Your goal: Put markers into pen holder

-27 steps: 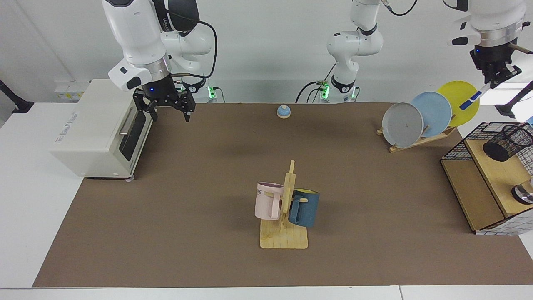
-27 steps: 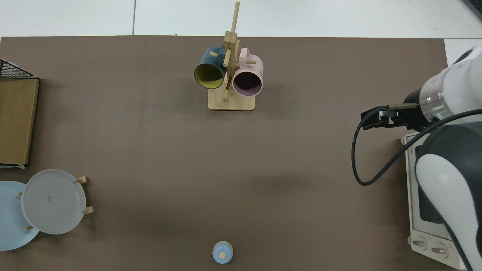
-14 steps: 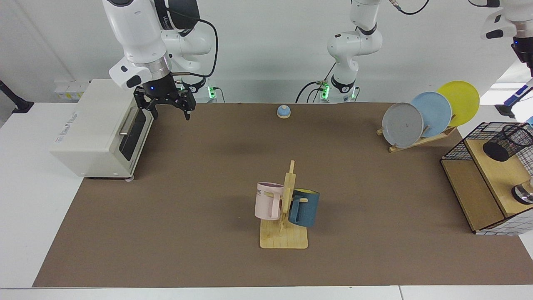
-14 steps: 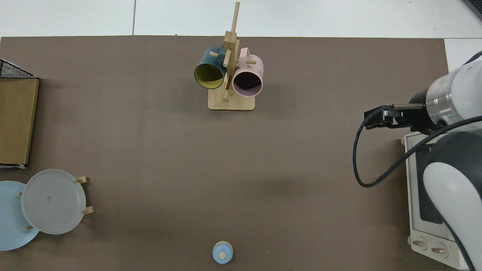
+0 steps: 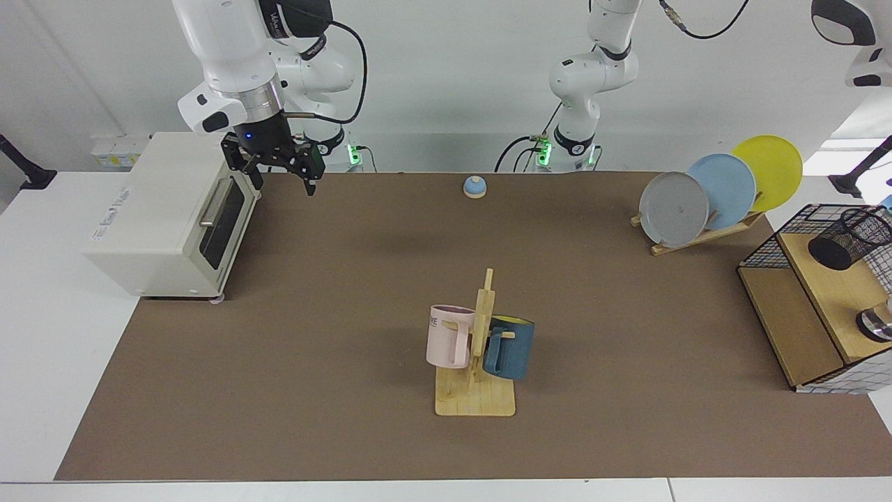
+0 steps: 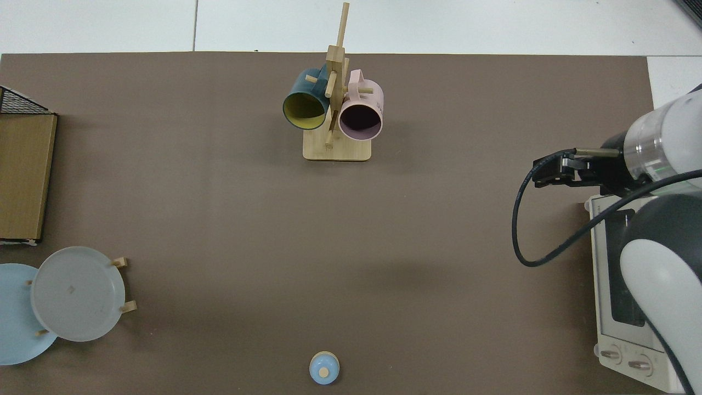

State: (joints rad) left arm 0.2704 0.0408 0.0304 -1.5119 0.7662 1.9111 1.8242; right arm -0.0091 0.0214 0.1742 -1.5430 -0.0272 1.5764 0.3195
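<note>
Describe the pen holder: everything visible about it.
The pen holder is a small black wire-mesh cylinder, see-through along its wall, with a solid-looking dark round base. It is upright and rests on the light wooden shelf inside the larger black wire basket at the table's edge. No marker shows in it, and no gripper touches it. The top view does not show it.

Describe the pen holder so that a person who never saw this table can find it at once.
In the facing view, look at the right edge where the black wire basket sits over a wooden shelf. The pen holder stands on that shelf. It is a small round black mesh cup, upright, unlike the larger rectangular basket around it and the metal object nearby.
</note>
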